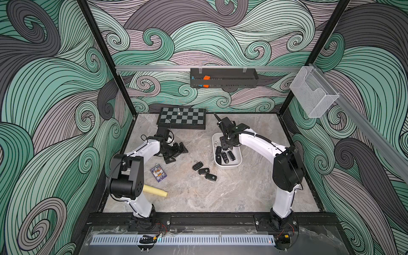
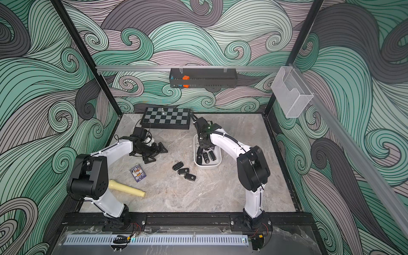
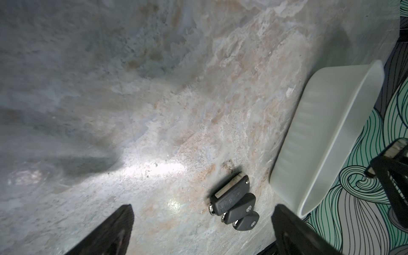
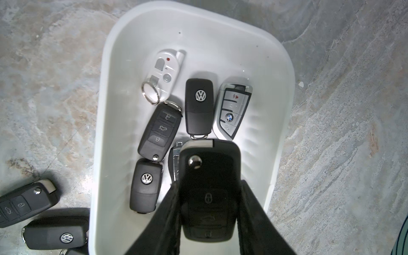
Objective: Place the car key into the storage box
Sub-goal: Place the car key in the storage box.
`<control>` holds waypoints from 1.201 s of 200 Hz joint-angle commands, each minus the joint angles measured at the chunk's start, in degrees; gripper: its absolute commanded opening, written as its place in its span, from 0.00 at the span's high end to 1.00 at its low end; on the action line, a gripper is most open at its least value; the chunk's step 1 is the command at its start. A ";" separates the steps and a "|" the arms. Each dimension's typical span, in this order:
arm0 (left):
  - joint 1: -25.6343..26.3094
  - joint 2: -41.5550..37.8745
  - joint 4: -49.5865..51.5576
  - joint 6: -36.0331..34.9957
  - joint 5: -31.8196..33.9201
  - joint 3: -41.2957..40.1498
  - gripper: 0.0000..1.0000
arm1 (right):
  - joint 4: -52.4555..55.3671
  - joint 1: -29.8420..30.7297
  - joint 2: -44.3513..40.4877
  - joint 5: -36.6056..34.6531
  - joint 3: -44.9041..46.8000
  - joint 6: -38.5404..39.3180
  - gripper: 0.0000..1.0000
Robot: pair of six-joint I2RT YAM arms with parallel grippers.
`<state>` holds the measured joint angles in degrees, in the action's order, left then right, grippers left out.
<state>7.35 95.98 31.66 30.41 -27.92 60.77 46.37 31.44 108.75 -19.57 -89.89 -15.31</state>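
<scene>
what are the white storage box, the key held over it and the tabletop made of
Storage box: looks like smooth white plastic, slightly glossy, with soft reflections on its rounded walls. Held car key: matte black plastic shell, with a shiny metal-looking button. Tabletop: grey-beige marble veining, satin sheen; real stone or a printed surface, cannot tell.

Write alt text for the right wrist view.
The right gripper holds a black key over the white storage box, which contains a white fob, a silver BMW fob and three black keys. More black keys lie beside the box on the marble table.
</scene>
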 commanded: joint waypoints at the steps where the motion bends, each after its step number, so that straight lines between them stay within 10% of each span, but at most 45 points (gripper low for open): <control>1: 0.94 0.74 0.12 1.38 -0.38 2.78 0.01 | -1.99 -2.72 1.51 4.62 -0.41 -0.29 0.71; 149: 3.19 -6.50 7.80 -0.62 8.32 0.93 0.01 | -1.11 -7.16 15.78 11.83 -7.91 -3.10 0.62; 240: 3.38 -9.80 9.21 -1.10 8.15 -0.13 0.01 | -1.02 -6.79 4.73 13.49 -2.59 -3.62 0.43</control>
<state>10.33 88.33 39.00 30.83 -19.94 60.77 44.77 24.40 120.31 -7.79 -94.76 -17.78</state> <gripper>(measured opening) 0.986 0.568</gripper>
